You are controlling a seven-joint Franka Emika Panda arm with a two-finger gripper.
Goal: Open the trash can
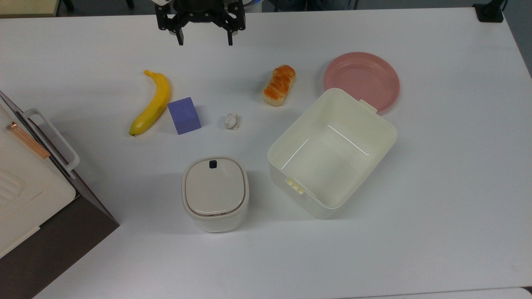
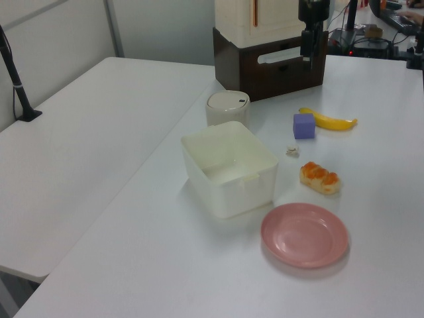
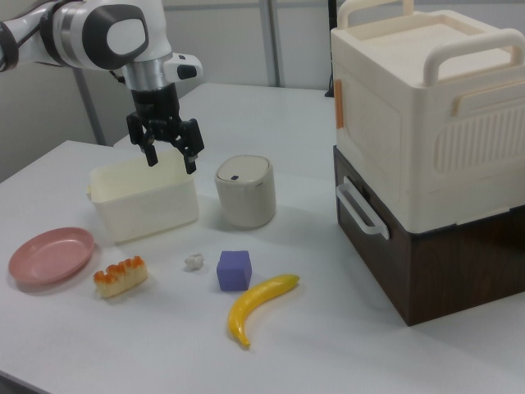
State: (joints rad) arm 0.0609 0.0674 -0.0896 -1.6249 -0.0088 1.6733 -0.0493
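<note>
The trash can (image 1: 215, 193) is a small cream-white rounded bin with a beige lid lying flat and shut; a black button (image 1: 213, 164) sits near the lid's far edge. It stands at the table's front centre in the top view, and shows as the trash can (image 2: 227, 108) and the trash can (image 3: 244, 190) in the side views. My gripper (image 1: 204, 41) hangs at the top view's upper edge, far from the bin and well above the table. In the right view my gripper (image 3: 171, 162) is open, nothing between its fingers. In the left view my gripper (image 2: 308, 59) shows edge-on.
A large lidless cream tub (image 1: 386, 128) stands right of the bin in the top view, with a pink plate (image 1: 362, 79) behind it. A bread piece (image 1: 279, 85), crumpled paper (image 1: 231, 121), purple cube (image 1: 184, 115) and banana (image 1: 153, 103) lie mid-table. A cream-and-brown cabinet (image 1: 25, 182) fills the left.
</note>
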